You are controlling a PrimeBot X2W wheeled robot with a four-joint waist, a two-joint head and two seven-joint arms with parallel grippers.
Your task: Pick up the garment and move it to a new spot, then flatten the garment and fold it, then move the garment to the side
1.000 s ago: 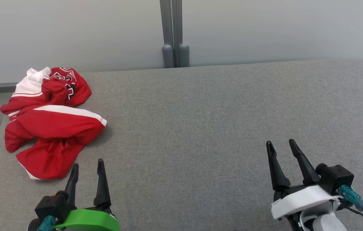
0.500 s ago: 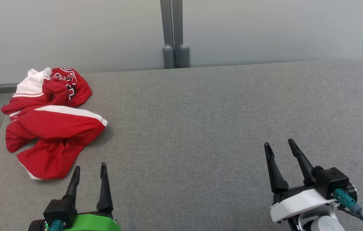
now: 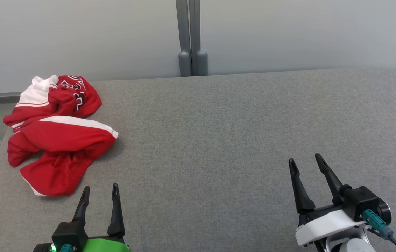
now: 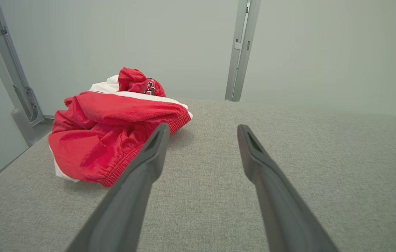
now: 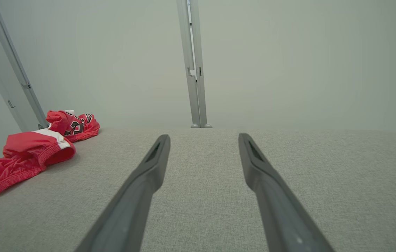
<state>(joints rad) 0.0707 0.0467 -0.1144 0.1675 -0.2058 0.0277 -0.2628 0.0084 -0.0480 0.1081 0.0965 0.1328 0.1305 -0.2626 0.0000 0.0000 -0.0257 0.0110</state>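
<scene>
Nothing looks done yet: the crumpled red-and-white sports garment (image 3: 58,136) lies untouched at the far left of the grey fabric-covered surface (image 3: 219,140), with the left gripper (image 3: 100,187) and right gripper (image 3: 305,158) both spread wide, empty.

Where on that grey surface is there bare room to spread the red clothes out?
The grey surface is bare across its middle and right, from the red garment over to the right gripper and back to the wall post. Only the left end is crowded: the garment lies bunched there, the left gripper just short of it.
</scene>
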